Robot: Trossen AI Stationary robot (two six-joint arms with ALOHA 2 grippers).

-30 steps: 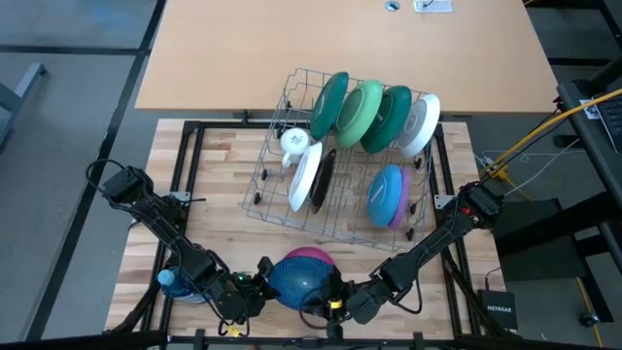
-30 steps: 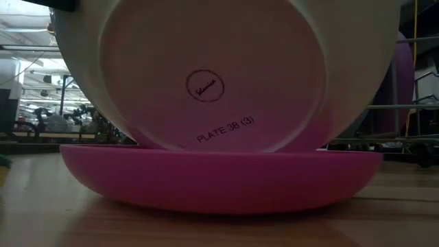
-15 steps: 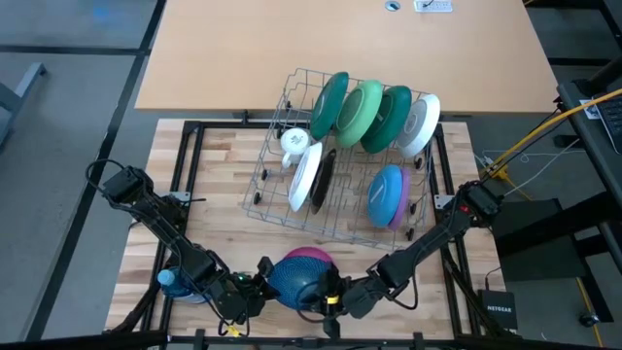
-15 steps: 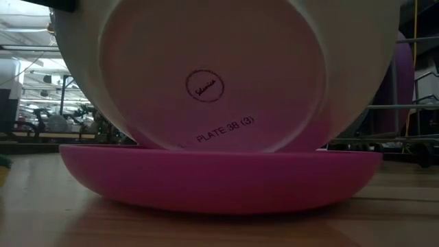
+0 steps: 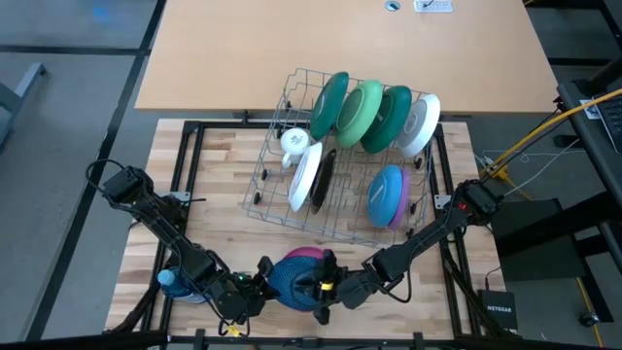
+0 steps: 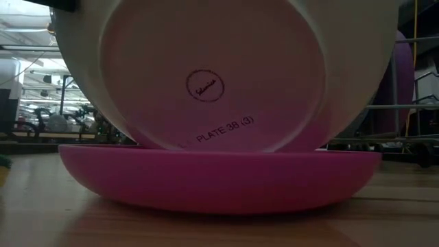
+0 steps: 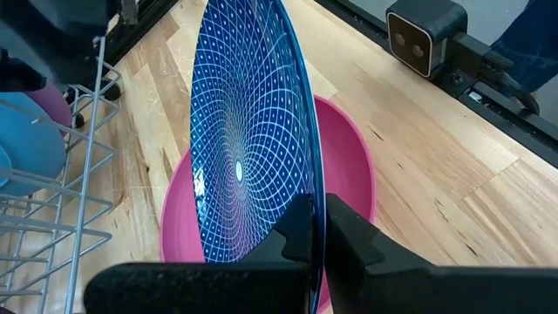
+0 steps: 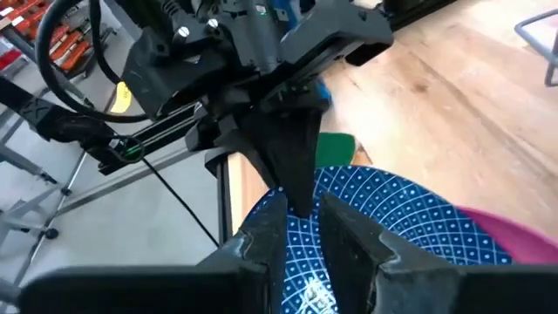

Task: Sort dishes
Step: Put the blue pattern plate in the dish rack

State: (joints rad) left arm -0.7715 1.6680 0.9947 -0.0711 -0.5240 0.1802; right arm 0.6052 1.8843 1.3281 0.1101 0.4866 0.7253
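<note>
The left gripper pinches the blue patterned plate (image 7: 248, 139) upright over the pink plate (image 6: 219, 182). Left gripper (image 7: 318, 231) clamps one rim edge; right gripper (image 8: 301, 222) is partly open by the plate, both arms stretched low at the table's near side.

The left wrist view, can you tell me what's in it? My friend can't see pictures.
The left pincer is shut on the rim of a blue plate with a white dotted swirl pattern, holding it up on edge over a pink plate that lies flat on the wooden table. A wire dish rack with a light blue plate shows at one side.
</note>
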